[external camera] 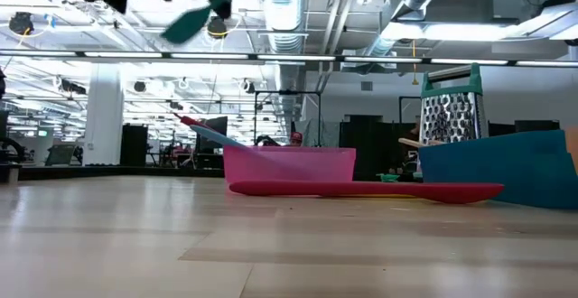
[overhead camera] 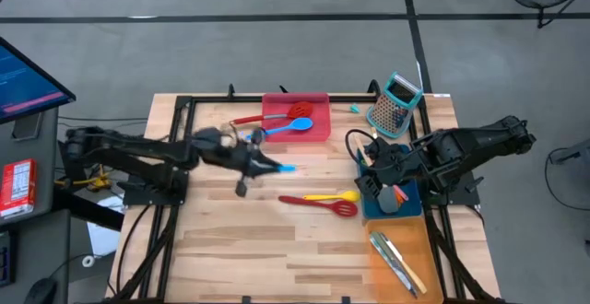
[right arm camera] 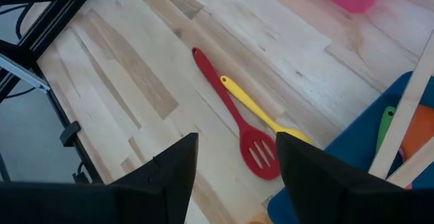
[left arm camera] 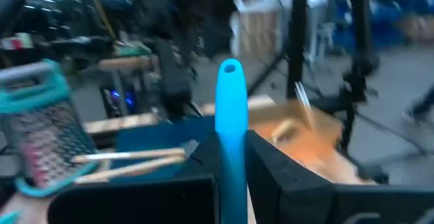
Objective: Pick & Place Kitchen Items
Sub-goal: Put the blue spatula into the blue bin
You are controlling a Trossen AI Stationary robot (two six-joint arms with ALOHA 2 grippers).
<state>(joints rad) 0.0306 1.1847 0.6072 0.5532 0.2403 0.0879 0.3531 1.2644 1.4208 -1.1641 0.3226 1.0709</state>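
My left gripper (overhead camera: 267, 165) hangs over the table's middle, shut on a blue utensil (left arm camera: 229, 115) whose handle end sticks out past the fingers toward the table's right. In the low view, what seems to be its dark teal head (external camera: 194, 23) shows high above the table. A red slotted turner (overhead camera: 318, 203) and a yellow utensil (overhead camera: 334, 195) lie flat on the wood, side by side. My right gripper (right arm camera: 237, 149) waits open above the blue tray (overhead camera: 392, 203), with the turner (right arm camera: 234, 119) below and beyond its fingers. My left gripper pinches the blue utensil's handle (left arm camera: 230, 149) between its two fingers, short of the free end with the hanging hole (left arm camera: 229, 68). The fingers point level toward the table's right and lie along the handle. The utensil is lifted clear of the table.
A red tray (overhead camera: 318, 131) at the far middle holds a red and a blue utensil. The blue tray holds several utensils; the orange tray (overhead camera: 387, 272) at the near right holds silver cutlery. A teal-topped grater (overhead camera: 395, 103) stands at the far right.
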